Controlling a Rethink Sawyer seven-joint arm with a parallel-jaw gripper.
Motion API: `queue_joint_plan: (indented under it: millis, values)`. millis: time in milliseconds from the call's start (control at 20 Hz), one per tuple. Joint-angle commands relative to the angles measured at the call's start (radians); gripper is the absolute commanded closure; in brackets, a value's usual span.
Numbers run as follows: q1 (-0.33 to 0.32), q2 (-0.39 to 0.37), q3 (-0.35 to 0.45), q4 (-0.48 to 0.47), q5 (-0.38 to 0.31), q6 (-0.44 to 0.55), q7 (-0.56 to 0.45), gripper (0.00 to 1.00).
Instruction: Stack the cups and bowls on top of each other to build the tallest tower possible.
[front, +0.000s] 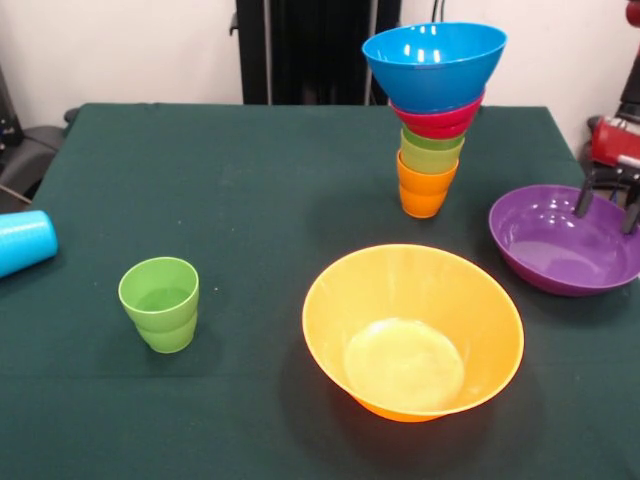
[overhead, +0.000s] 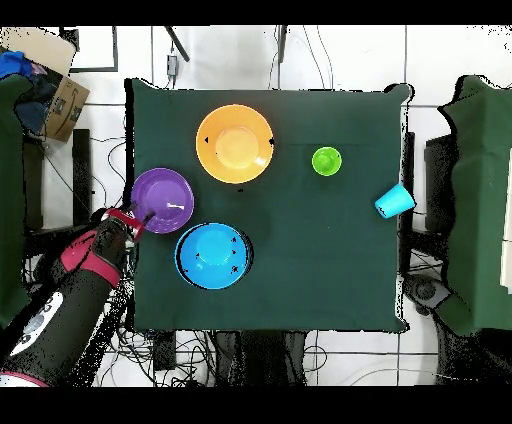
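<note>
Between my jaws sits the near rim of the wide, shallow purple plastic bowl (front: 565, 240): the gripper (front: 607, 207) has its two dark fingers (front: 583, 199) straddling the wall, one inside and one outside, parted and, as far as I can tell, no longer clenched. So I judge this to be the release of the bowl. Just beside the jaws, toward the table's middle, stands the tower (front: 432, 120): a glossy orange cup at the bottom, lime green tumblers nested above it, a small red bowl, then a broad blue bowl on top, widening upward. Farther off rests the much larger orange bowl (front: 413, 331), smooth and translucent-looking. Well apart from the jaws are the stepped lime green cup (front: 159, 303), upright, and a light blue cup (front: 24, 241) lying on its side at the far edge of the dark green tablecloth (front: 230, 180). Next I must draw the open jaws clear and leave the bowl on the table; slick plastic could slip.
</note>
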Motion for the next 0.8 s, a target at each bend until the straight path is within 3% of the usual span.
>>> queue_joint_plan:
  millis: [50, 300, 800]
  values:
    - [-0.033, -0.065, 0.184, -0.009, -0.107, 0.031, -0.087, 0.00]
    - [-0.034, -0.066, 0.163, -0.007, -0.136, 0.041, -0.069, 0.00]
    - [-0.051, -0.073, 0.200, 0.008, -0.197, 0.055, -0.088, 0.00]
